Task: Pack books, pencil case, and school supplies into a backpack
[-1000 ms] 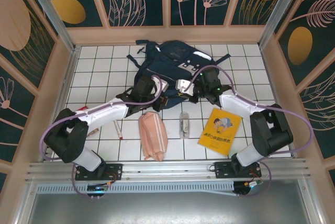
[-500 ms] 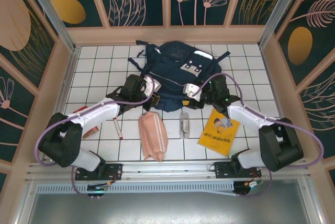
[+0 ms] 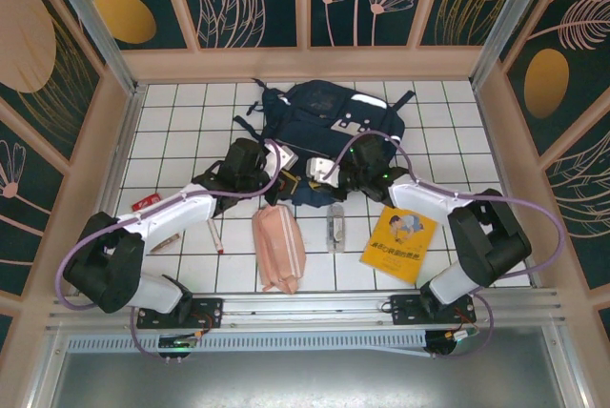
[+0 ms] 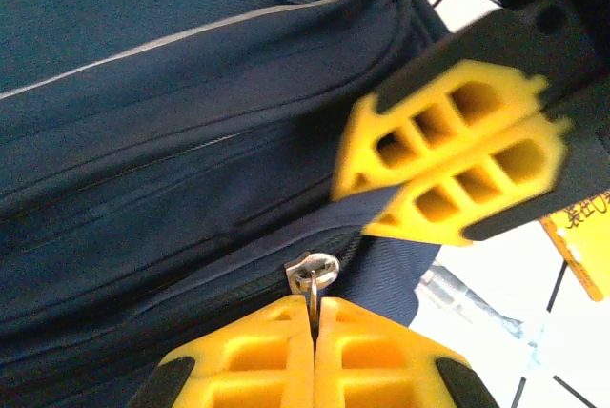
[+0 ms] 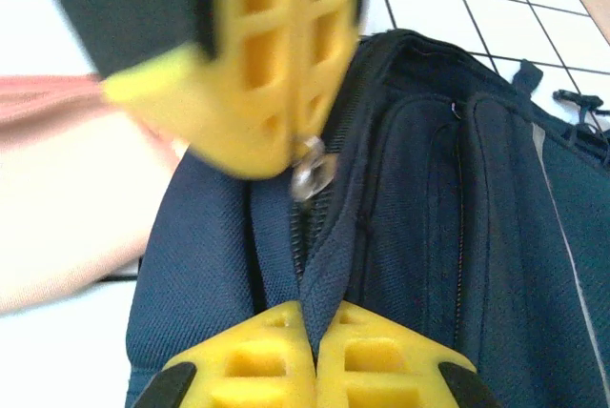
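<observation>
The navy backpack (image 3: pixel 329 127) lies flat at the back middle of the table. My left gripper (image 3: pixel 291 177) is at its near edge, shut on the metal zipper pull (image 4: pixel 315 275). Facing it, my right gripper (image 3: pixel 315 177) is shut on a fold of backpack fabric (image 5: pixel 319 294) beside the zip. The pink pencil case (image 3: pixel 278 248) lies in front, with the clear case (image 3: pixel 335 225) to its right. Further right is the yellow book (image 3: pixel 401 236). A red-and-white marker (image 3: pixel 214 234) lies left of the pencil case, and a small red pack (image 3: pixel 145 202) sits at the far left.
A wooden rim (image 3: pixel 305 63) walls the white tiled table (image 3: pixel 181 117) on three sides. Backpack straps (image 3: pixel 250 103) trail off its left side. Another small item (image 3: pixel 170 241) lies by the left arm's elbow. Both forearms cross the middle tiles.
My right gripper opened, moved left to the backpack's near edge and shut on the fabric. The backpack stayed about where it was. My left gripper stayed shut on the zipper pull.
</observation>
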